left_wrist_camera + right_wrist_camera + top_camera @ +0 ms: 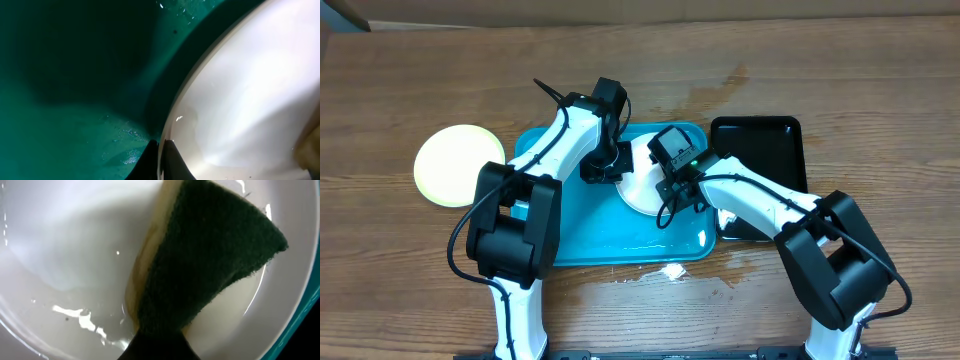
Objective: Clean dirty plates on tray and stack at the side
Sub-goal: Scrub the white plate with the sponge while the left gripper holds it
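Centrally, the tray (610,242) holds a white plate (635,192) (sponge (210,255) on it).

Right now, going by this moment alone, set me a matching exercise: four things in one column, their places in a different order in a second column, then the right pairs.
Things
1. white plate
2. yellow-green plate
3. sponge
4. black tray

Places
A. on the bare table, left of the turquoise tray
B. in the right claw, lying against the white plate
C. on the table, right of the turquoise tray
D. in the turquoise tray, rim pinched by the left claw

Pairs: 1-D, 2-A, 3-B, 4-C
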